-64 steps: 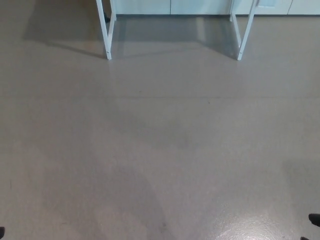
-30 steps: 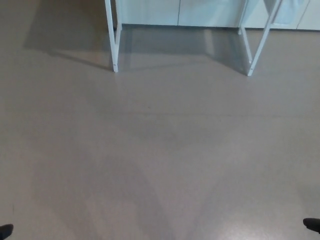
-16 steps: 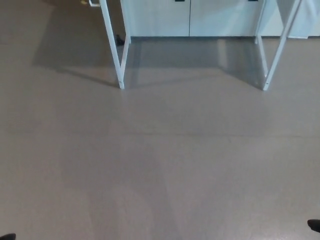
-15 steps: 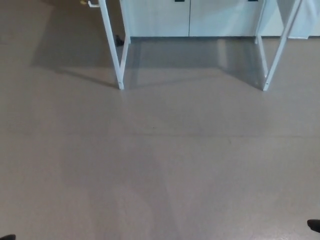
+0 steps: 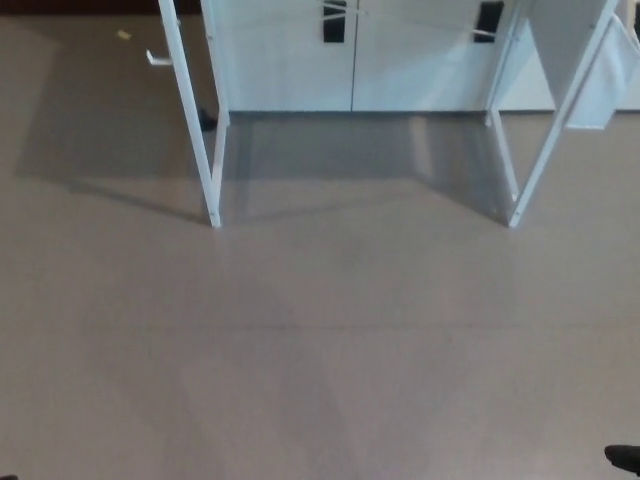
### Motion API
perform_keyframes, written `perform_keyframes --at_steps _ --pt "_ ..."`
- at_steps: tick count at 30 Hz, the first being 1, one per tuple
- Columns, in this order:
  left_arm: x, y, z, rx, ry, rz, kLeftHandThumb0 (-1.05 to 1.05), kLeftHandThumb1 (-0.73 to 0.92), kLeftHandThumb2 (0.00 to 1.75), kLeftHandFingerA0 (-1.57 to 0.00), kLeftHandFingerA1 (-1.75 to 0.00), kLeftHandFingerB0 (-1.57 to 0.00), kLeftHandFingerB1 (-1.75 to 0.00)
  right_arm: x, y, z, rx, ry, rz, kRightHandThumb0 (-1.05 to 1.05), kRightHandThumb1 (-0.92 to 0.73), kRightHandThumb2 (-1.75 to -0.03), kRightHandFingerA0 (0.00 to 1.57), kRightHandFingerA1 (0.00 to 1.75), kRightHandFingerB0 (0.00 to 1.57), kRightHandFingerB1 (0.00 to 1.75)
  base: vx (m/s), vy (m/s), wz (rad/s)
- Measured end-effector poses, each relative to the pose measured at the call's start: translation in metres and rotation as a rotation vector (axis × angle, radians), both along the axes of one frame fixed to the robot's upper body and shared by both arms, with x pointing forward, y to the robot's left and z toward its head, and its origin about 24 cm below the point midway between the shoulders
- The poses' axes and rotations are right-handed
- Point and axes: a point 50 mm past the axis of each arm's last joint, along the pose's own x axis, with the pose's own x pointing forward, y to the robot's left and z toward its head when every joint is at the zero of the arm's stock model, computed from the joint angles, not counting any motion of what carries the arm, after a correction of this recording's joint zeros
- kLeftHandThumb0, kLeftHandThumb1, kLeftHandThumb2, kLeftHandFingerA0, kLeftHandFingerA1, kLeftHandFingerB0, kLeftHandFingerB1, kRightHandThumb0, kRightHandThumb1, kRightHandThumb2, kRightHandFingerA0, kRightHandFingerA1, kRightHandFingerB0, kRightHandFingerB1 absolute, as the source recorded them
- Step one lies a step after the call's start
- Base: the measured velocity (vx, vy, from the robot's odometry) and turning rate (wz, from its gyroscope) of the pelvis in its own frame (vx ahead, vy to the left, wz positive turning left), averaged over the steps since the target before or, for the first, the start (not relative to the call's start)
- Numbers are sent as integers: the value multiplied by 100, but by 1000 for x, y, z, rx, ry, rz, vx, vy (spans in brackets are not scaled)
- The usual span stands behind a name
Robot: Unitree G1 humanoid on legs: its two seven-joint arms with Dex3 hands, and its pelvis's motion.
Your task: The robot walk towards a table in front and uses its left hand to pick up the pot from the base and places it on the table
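Where floor [image 5: 320, 350] meets cabinets [image 5: 290, 60], white table legs [image 5: 195, 130] stand.
R hand [image 5: 625, 458]: black tip only, btm-right corner of view, open/shut can't tell. L hand out of view.

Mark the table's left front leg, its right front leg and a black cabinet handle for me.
left front leg [image 5: 193, 130], head view, mid-shaft.
right front leg [image 5: 548, 145], head view, mid-shaft.
black cabinet handle [image 5: 334, 20], head view, its centre.

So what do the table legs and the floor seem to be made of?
The table legs are probably painted or coated metal: thin, straight white bars with an even matte look. The floor is smooth grey-beige, perhaps vinyl or sealed concrete, with an even surface and a faint sheen.
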Motion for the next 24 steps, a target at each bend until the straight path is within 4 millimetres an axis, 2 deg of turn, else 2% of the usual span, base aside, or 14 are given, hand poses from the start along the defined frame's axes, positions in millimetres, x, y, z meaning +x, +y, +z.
perform_keyframes --at_steps 3,4,11,18,24 --pt "-3 0 -2 4 11 1 -35 46 64 -40 -40 -31 -38 -3 0 -1 2 10 0 -65 -40 -76 76 56 47 47 259 -170 17" --pt "-5 1 -2 6 15 2 -28 53 56 -46 -35 -33 -31 -4 2 -3 8 17 3 -65 -40 -76 76 56 48 48 324 -218 14" --pt "-2 -2 -4 -1 9 -4 -27 55 56 -45 -34 -32 -31 -3 -3 0 -10 16 8 -63 -41 -76 71 55 49 49 258 -93 10" --pt "-6 -1 -6 0 17 1 -27 54 56 -46 -35 -33 -31 -5 -2 -2 -8 25 8 -63 -40 -76 73 56 50 49 258 116 -14" --pt "0 4 -1 22 -3 -3 -29 55 57 -46 -35 -32 -31 -1 2 -2 2 18 22 -64 -41 -77 73 56 50 49 260 199 2"
